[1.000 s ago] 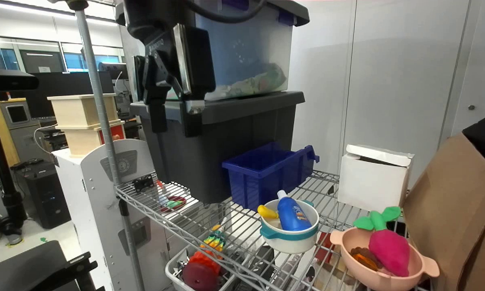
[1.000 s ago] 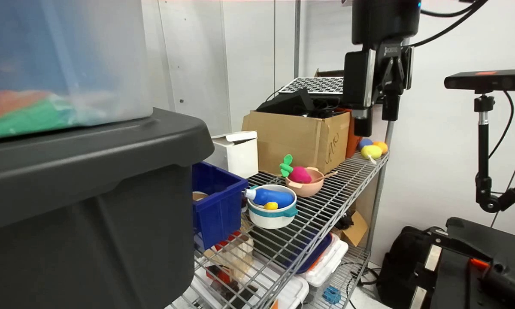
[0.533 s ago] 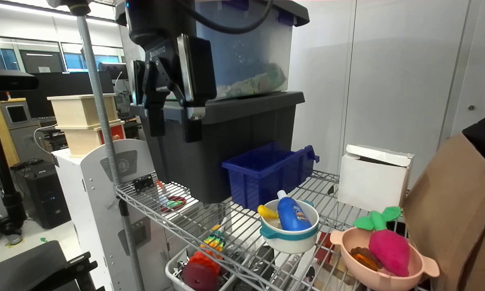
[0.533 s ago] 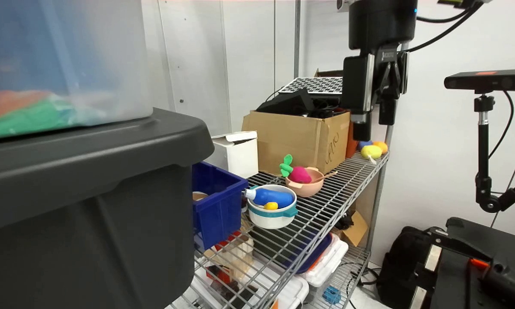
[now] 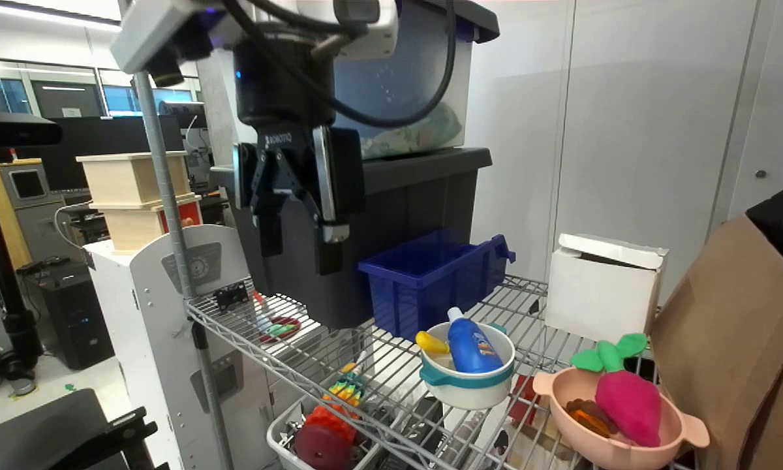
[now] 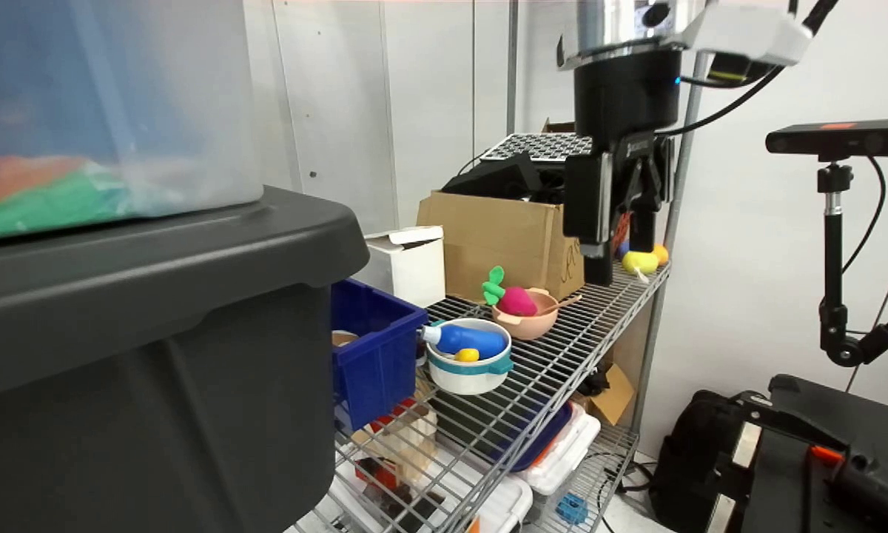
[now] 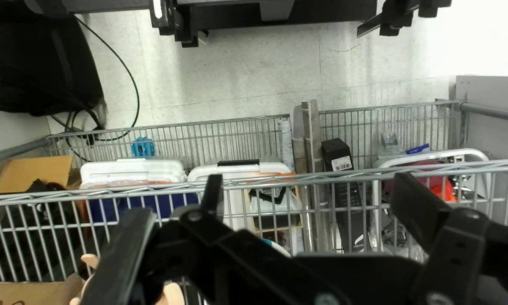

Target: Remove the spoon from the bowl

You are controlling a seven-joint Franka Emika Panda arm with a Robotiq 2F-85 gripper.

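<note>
In peach bowl [image 6: 529, 328], spoon [image 6: 564, 303], end effector [image 5: 301, 249] apart

On the wire shelf [image 6: 555, 363] — peach bowl [image 6: 534, 326], teal-banded bowl [image 5: 468, 395], blue bin [image 5: 401, 307], white box [image 5: 597, 300].

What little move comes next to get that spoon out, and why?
Probably ease the open gripper across and down toward the peach bowl: it hangs higher, apart from the bowl, where the spoon's handle juts over the rim, maybe offering a grip.

Above bowl [image 5: 587, 448]: free | obstacles: pink toy [image 5: 629, 406] inside, cardboard box [image 5: 731, 339] beside
</note>
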